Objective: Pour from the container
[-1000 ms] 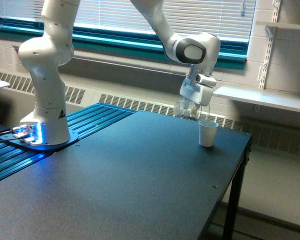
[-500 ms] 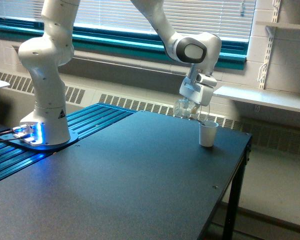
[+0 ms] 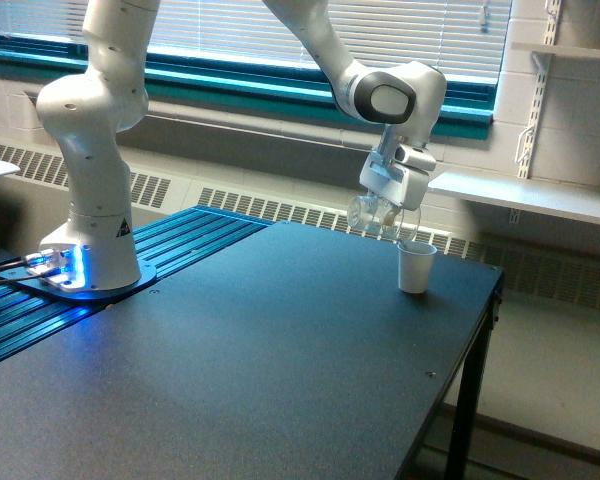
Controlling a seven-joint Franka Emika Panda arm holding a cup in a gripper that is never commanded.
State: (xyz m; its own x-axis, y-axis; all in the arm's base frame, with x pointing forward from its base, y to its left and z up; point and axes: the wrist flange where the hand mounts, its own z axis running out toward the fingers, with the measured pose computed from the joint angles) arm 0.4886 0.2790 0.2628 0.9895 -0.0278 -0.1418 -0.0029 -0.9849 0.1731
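The container [image 3: 373, 216] is a small clear plastic cup, held tilted in the air with its mouth turned toward the exterior view's right. My gripper [image 3: 388, 203] is shut on the container, just above and to the left of a white paper cup [image 3: 415, 266]. That paper cup stands upright on the black table [image 3: 230, 360] near its far right corner. The container's lip hangs close over the paper cup's rim. Its contents are too small to make out.
The arm's white base [image 3: 88, 240] stands at the exterior view's left on a blue-lit ribbed plate [image 3: 180, 240]. The table's right edge [image 3: 470, 350] drops off just beyond the paper cup. A window with blinds, a radiator and a wall shelf [image 3: 540, 198] lie behind.
The gripper and container have crept slightly right and up, with the container tipped a little more over the paper cup. The paper cup has stayed in place.
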